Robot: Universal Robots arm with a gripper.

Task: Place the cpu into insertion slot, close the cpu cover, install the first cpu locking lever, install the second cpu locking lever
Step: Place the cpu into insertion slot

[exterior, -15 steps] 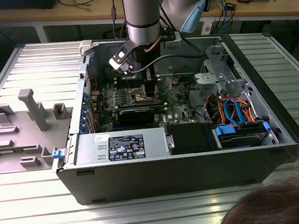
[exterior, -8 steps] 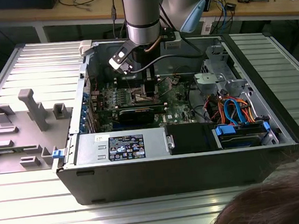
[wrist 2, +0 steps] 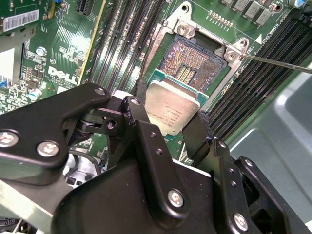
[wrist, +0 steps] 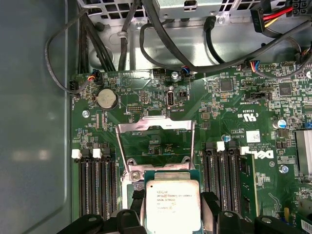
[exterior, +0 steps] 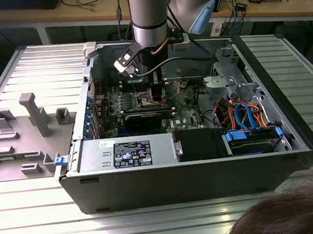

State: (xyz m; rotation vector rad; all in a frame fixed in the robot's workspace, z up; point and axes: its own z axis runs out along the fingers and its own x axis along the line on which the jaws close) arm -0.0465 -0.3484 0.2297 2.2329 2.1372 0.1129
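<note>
a: where's the chip (wrist 2: 171,103) right now?
b: the gripper (wrist 2: 170,116) has it clamped by two opposite edges, one black finger (wrist 2: 195,136) on each side. it hangs over the near edge of the open socket (wrist 2: 201,61). i'd say it isn't seated, but i can't tell if a corner touches the rim
a: and the cover (wrist: 155,127)?
b: swung open on its hinge, with green board showing through its window. i can't tell whether it's upright or laid back
a: what could go wrong?
b: mostly the pins. the socket floor is bare gold contacts, so if the chip comes down tilted or off centre, a corner could bend them. it's only held by thin edges, so a slip would drop it crooked. the fingers also sit close to the memory slots (wrist: 97,185) and could snag one. and if the cover isn't resting firmly, it might swing down too early
a: count it up
b: one chip, one socket, one cover, one gripper with two fingers. one thin lever rod (wrist 2: 273,62) by the socket's corner. two banks of memory slots, one each side. one coin battery (wrist: 106,99)
</note>
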